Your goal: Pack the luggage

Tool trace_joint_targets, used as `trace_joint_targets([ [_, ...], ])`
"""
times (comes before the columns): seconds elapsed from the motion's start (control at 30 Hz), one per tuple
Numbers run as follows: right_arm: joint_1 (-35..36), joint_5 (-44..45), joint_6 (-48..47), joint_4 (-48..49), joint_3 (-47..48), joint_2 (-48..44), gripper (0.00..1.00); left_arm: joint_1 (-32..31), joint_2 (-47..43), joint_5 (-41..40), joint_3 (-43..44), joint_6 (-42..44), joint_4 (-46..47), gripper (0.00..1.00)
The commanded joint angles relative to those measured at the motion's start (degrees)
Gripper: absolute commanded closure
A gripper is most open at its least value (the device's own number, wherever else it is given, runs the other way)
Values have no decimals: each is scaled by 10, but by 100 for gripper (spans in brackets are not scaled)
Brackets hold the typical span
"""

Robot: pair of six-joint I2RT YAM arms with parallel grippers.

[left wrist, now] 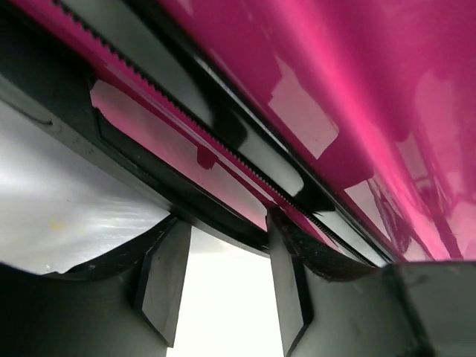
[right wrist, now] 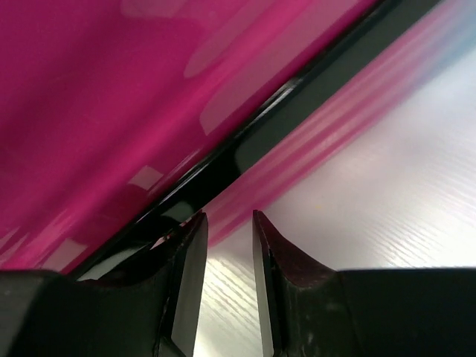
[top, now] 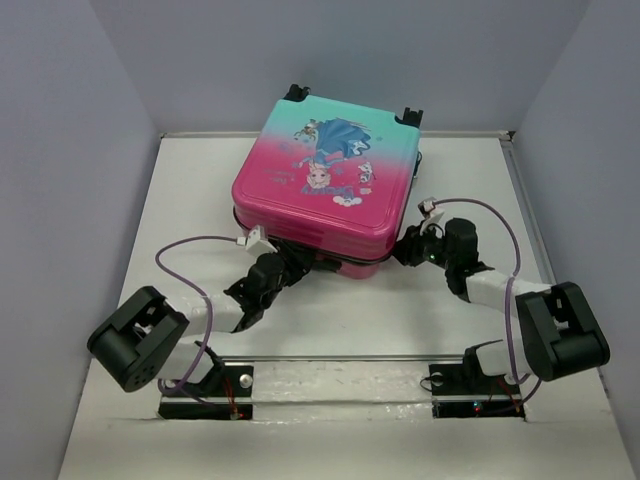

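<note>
The table [top: 330, 330] is carrying the luggage [top: 325, 185], which is lying flat and shut with its printed shell facing up and its wheels pointing away from the arm bases. The luggage's near wall, with its seam, is running left to right across the front of both arms, so the seam is lying crosswise just ahead of each set of fingers.

The left gripper [top: 298, 262] is pressing up to that near wall, left of its middle. The right gripper [top: 410, 247] is nosing in at the luggage's near-right corner. Neither is looking clearly nearer than the other.

The overhead view is giving only this layout. The left wrist view is showing the left gripper [left wrist: 223, 245] with fingers spread and nothing between them, tips against the black trim under the zip teeth [left wrist: 223, 152]. The right wrist view is showing the right gripper [right wrist: 229, 227] with fingers narrowly parted and empty, just below the black trim [right wrist: 260, 134]. No zip pull is showing in any view.
</note>
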Motion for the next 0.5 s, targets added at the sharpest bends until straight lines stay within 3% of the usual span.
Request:
trace_joint_targets([
  [0.0,32,-103,24,142,13,6,64,25,-16,-51,-14,18,14,46],
  [0.2,85,-13,50,126,39,23,65,70,-50,-21,-22,52,7,45],
  [0.37,85,121,91,131,-41,-22,64,70,-66,5,-20,70,4,40],
  [0.47,85,126,95,136,-86,-55,63,69,-63,5,-19,73,-3,39],
])
